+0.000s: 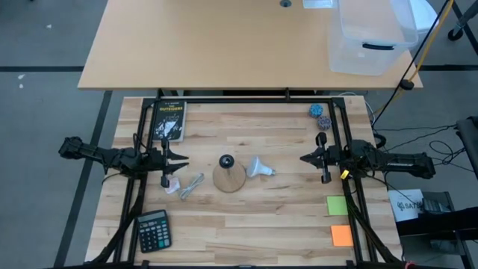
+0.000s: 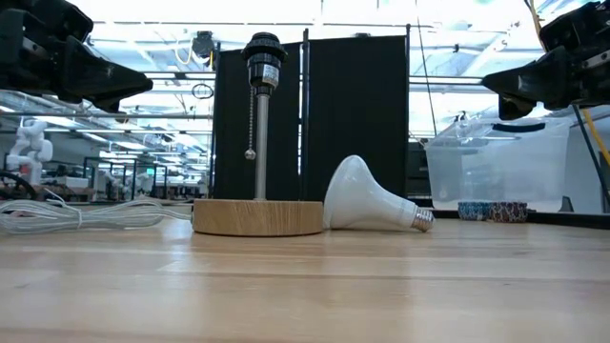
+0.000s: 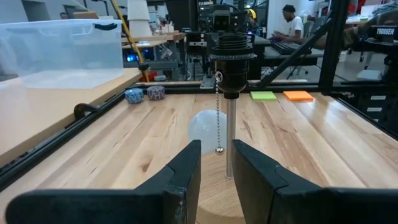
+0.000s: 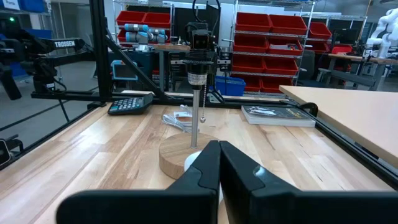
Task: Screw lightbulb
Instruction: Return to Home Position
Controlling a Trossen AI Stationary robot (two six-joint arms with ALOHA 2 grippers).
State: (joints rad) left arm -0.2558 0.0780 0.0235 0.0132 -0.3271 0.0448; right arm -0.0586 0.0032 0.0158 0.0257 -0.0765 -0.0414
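The white lightbulb [image 1: 260, 167] lies on its side at the table's middle. Its dome leans against the round wooden lamp base [image 1: 229, 179] and its silver screw end [image 2: 421, 219] points toward the table's right edge. A black socket [image 2: 263, 52] with a pull chain stands on a thin post above the base. My left gripper [image 3: 216, 149] hovers level to the left of the stand, slightly open, with nothing between its fingers. My right gripper [image 4: 219, 144] hovers level to the right of the bulb, shut and empty.
A dark book [image 1: 169, 119] lies at the far left and a calculator [image 1: 153, 230] at the near left. A white cord and clear wrapper [image 1: 187, 185] lie left of the stand. Green [image 1: 337, 205] and orange [image 1: 341, 235] notes lie near right. A plastic bin [image 1: 373, 33] stands beyond.
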